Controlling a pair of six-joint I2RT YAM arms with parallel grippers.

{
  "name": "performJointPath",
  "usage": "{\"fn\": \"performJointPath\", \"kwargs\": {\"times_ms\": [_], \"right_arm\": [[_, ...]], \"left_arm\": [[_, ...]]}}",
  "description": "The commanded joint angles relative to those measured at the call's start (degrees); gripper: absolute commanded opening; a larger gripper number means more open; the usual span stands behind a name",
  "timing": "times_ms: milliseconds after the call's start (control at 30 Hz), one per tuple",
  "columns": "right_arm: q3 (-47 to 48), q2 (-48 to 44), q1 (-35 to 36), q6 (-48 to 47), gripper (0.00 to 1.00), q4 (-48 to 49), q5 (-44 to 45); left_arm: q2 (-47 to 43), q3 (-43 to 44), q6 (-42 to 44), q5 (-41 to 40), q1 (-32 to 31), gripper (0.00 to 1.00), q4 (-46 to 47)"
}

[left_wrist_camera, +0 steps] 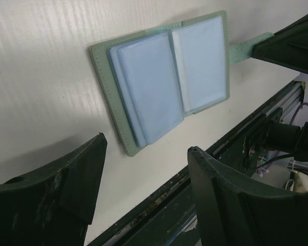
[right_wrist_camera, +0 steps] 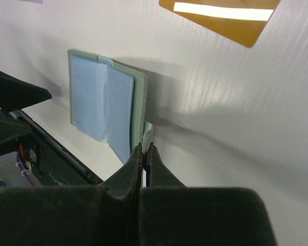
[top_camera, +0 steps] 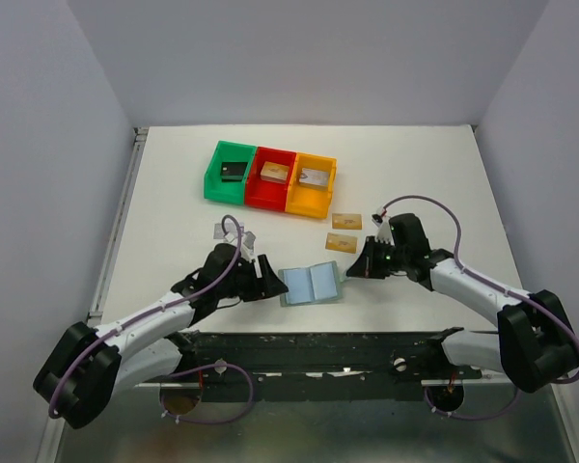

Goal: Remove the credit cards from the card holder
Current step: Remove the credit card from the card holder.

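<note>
Card holder (top_camera: 312, 283) lies open and flat on the white table (top_camera: 174, 193), near the front edge, between the two pincers. Right pincer (top_camera: 355, 269) is pinched shut on its little side tab. Left pincer (top_camera: 268, 274) hangs wide beside the other edge, holding nothing. That tab is thin and soft, so it could slip out, and the holder might slide when a card gets pulled. Pockets look smooth and pale blue. Farther back lie two flat gold cards (top_camera: 346, 221), then three hard plastic bins (top_camera: 273, 174).
</note>
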Motion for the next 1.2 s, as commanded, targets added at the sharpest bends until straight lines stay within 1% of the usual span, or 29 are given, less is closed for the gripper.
{"fn": "performJointPath", "kwargs": {"times_ms": [0, 167, 567, 767, 1167], "right_arm": [[-2.11, -0.58, 0.59, 0.95, 0.00, -1.81, -1.27], [-3.34, -1.46, 0.95, 1.13, 0.00, -1.46, -1.36], [-3.08, -1.46, 0.95, 0.78, 0.00, -1.54, -1.80], [-3.51, -1.20, 1.03, 0.95, 0.00, -0.84, -2.50], [-4.39, -0.05, 1.38, 1.83, 0.00, 1.00, -4.08]], "left_arm": [[4.34, 3.66, 2.73, 2.78, -2.35, 0.76, 5.03], [6.89, 5.77, 3.70, 2.43, -3.23, 0.76, 5.91], [14.80, 7.00, 4.23, 1.64, -4.46, 0.76, 7.14], [16.30, 7.53, 4.67, 1.02, -5.07, 0.76, 7.14], [19.55, 8.93, 5.37, 2.69, -6.31, 0.76, 9.34]]}}
